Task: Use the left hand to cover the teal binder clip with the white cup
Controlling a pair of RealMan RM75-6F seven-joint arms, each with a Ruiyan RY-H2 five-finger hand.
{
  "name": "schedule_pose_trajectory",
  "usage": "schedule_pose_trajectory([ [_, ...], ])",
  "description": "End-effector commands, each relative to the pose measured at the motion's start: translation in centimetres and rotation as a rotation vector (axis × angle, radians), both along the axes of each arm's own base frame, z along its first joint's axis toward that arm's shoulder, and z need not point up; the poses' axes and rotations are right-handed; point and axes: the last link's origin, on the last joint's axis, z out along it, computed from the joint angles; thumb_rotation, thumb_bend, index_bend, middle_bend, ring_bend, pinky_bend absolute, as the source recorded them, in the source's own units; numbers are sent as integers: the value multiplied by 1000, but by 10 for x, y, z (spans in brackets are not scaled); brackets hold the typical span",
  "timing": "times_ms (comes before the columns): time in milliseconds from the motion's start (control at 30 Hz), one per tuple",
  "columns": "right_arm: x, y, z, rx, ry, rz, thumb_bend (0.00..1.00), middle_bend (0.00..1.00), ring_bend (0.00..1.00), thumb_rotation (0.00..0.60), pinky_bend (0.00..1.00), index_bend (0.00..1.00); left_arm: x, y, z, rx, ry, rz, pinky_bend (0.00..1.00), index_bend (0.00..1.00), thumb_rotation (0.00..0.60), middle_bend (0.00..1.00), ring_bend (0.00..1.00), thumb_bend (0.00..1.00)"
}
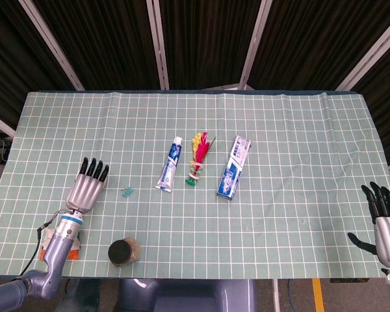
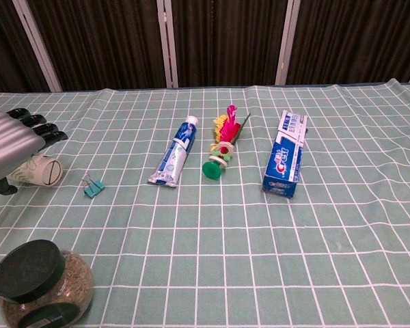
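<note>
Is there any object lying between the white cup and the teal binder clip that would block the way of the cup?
Nothing visible does. The white cup lies on its side under the left hand, and only bare tablecloth separates it from the teal binder clip.

We are reading "Crest" in white letters on the blue toothpaste box (image 2: 285, 164) lying on the table. The toothpaste tube (image 2: 175, 159) beside the box is carrying print too small for us to make out.
</note>
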Motion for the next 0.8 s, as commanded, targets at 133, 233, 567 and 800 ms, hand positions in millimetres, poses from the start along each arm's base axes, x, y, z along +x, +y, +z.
schedule_pose_trajectory([
  [133,-1,-1,1,-4,-2,-4,0,0,0,600,0,0,-3,14,-6,-36,-28,3,182,164,600,159,137,0],
  [233,-1,-1,1,-3,-3,-5,0,0,0,600,0,0,-3,17,-8,-45,-23,-1,211,181,600,181,163,0],
  [567,-2,-2,2,-6,-6,-8,0,0,0,600,0,0,-3,20,-18,-52,-17,-25,333,383,600,325,293,0],
  [800,-3,-2,2,-4,-7,-11,0,0,0,600,0,0,-3,20,-15,-22,-32,-19,415,504,600,439,386,0],
])
